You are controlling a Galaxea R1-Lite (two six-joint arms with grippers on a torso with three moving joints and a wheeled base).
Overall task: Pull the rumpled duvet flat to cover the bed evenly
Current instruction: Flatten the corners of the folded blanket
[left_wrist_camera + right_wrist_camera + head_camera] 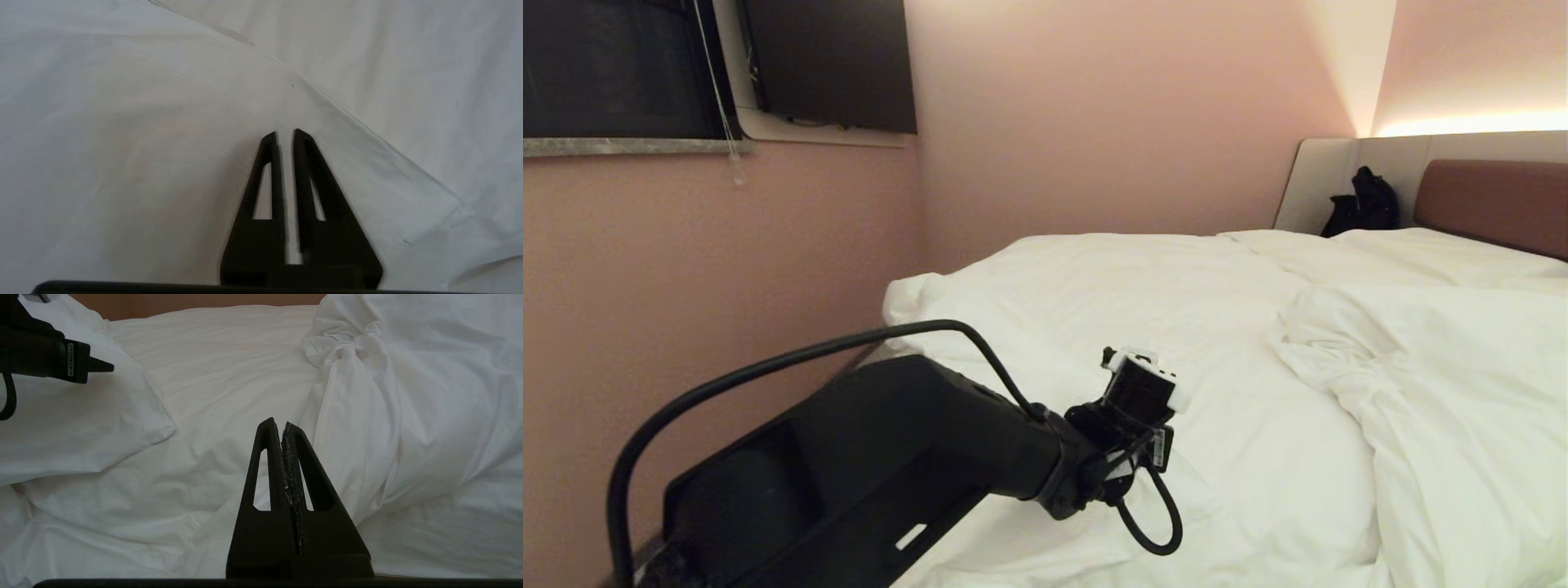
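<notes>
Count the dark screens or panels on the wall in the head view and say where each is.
2. One dark panel sits at the far upper left above a grey ledge; a second dark screen hangs just right of it. More may lie outside the frame.

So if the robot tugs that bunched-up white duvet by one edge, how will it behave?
The thick, creased white duvet probably drapes limply rather than moving as a sheet, given its twisted folds. Its puffy bulk suggests drag across the mattress, so one pull likely flattens only part.

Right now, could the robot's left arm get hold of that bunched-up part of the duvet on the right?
Probably not without reaching further: the left gripper hangs over flat cover near the bed's left side, and the bunched duvet lies well to its right. Nothing blocks the way.
</notes>
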